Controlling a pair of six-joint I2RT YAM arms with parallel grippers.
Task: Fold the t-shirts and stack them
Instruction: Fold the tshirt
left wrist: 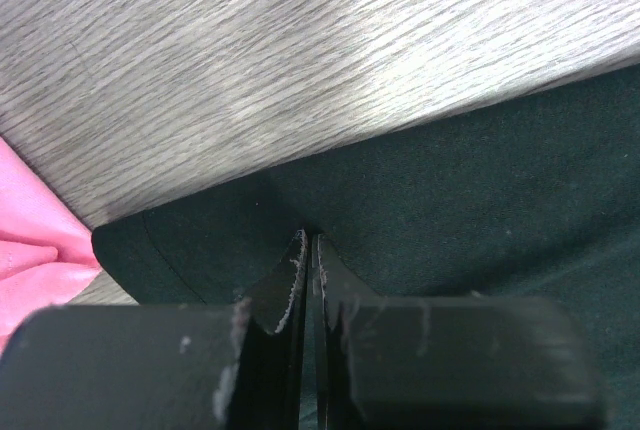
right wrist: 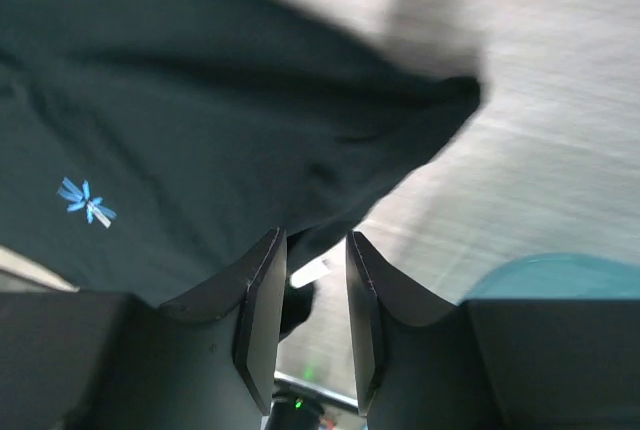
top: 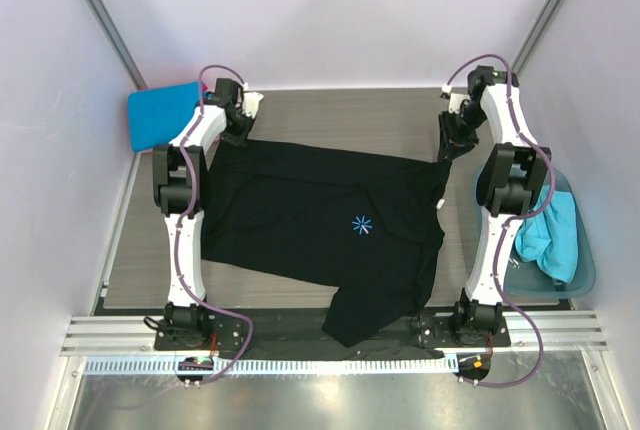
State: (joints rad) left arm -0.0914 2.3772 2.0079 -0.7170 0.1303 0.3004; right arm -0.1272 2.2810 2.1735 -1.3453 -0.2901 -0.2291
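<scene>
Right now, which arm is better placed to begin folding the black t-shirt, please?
Left, likely: the left fingers are shut on the black t-shirt at its far corner, while the right fingers stand open, gripping nothing.

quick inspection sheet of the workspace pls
surface: wood-grain table, bare at the back
job's things: black shirt spread out; blue shirt folded far left; pink shirt by black shirt's corner; turquoise shirt in tub
clutter: teal tub at right
grippers: left gripper shut on black shirt's far corner; right gripper open by the other
cables: purple cables along both arms
surroundings: white walls, metal rail in front
</scene>
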